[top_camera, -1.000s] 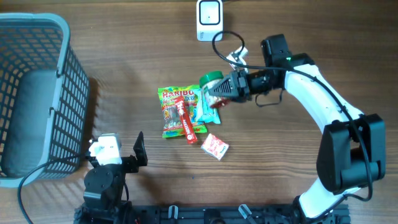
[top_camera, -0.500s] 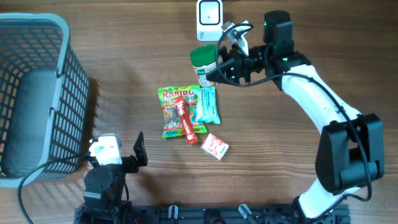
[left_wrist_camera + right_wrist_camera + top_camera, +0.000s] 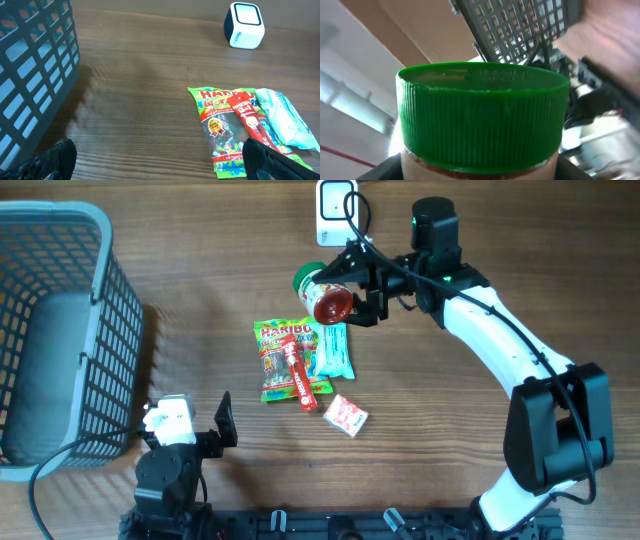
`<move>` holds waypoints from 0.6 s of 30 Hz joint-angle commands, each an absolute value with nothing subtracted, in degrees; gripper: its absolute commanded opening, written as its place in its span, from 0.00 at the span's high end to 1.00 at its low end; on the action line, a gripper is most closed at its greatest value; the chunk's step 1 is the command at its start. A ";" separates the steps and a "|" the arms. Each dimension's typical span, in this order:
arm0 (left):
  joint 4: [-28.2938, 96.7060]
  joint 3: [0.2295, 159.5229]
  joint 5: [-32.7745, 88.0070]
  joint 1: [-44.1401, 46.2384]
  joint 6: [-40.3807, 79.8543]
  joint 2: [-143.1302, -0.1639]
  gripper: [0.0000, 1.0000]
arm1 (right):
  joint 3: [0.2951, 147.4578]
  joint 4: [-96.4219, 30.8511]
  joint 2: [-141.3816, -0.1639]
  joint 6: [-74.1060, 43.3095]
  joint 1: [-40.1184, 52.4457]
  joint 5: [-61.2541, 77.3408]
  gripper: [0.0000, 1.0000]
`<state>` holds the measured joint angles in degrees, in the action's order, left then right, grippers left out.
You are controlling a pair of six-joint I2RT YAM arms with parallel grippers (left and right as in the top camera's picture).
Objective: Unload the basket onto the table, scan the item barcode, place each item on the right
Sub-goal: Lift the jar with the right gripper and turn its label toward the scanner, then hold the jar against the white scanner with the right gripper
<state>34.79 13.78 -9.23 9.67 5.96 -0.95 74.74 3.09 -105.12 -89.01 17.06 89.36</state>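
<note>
The right end effector [image 3: 352, 288] is gripping a jar [image 3: 325, 298] with a mostly white label, held tilted just below the white scanner [image 3: 337, 208]. The jar's green ribbed lid [image 3: 482, 115] fills most of the right wrist view. Further below the scanner, a Haribo bag [image 3: 278, 360] lies flat on the desk [image 3: 200, 270]. A red stick packet [image 3: 298, 377] lies across the bag and a pale blue packet [image 3: 336, 350] touches its right edge. A small red-and-white packet [image 3: 346, 416] sits alone, further from the scanner than the rest of the pile. The grey basket [image 3: 122, 310] stands well to the left of the scanner. The left end effector [image 3: 160, 159] sits low, on the side of the pile away from the scanner, with its jaws spread wide and nothing between them.
</note>
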 commanded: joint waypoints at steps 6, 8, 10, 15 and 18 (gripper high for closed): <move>34.61 13.39 -9.93 9.30 6.50 -0.82 0.00 | 75.83 3.70 -105.10 -111.72 16.80 91.13 0.55; 34.61 13.39 -9.93 9.30 6.50 -0.82 0.00 | 75.83 3.86 -105.10 -115.02 16.80 91.39 0.55; 34.61 13.39 -9.93 9.30 6.50 -0.82 0.00 | 75.83 3.81 -105.10 -118.65 16.58 92.18 0.55; 34.61 13.39 -9.93 9.30 6.50 -0.82 0.00 | 75.83 7.31 -105.10 -118.58 13.39 92.23 0.55; 34.61 13.39 -9.93 9.30 6.50 -0.82 0.00 | 75.83 11.22 -105.10 -118.56 11.44 92.42 0.55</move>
